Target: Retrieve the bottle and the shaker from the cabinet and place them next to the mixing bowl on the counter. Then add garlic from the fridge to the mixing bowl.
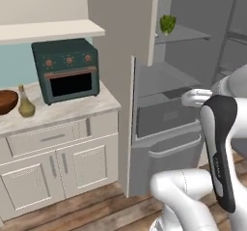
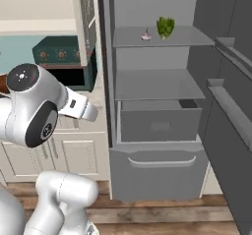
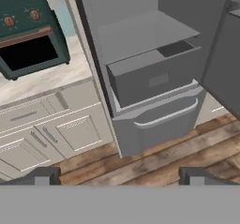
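- My claw [image 3: 117, 174] stands wide open with nothing in it, its two dark tips aimed at the open fridge [image 3: 154, 78] from well back.
- The garlic [image 2: 146, 35], a small pale bulb, sits on the upper fridge shelf [image 2: 187, 37] just beside a leafy green vegetable [image 2: 166, 26].
- I judge I'm on the garlic step: raise the hand to that shelf, come in level, and close gently around the rounded bulb, clear of the greens.
- The shelves look smooth and grey.
- On the marbled worktop [image 1: 72, 110], the glossy bottle [image 1: 26, 102] stands beside the brown mixing bowl [image 1: 6, 101], near the teal toaster oven [image 1: 67, 69].
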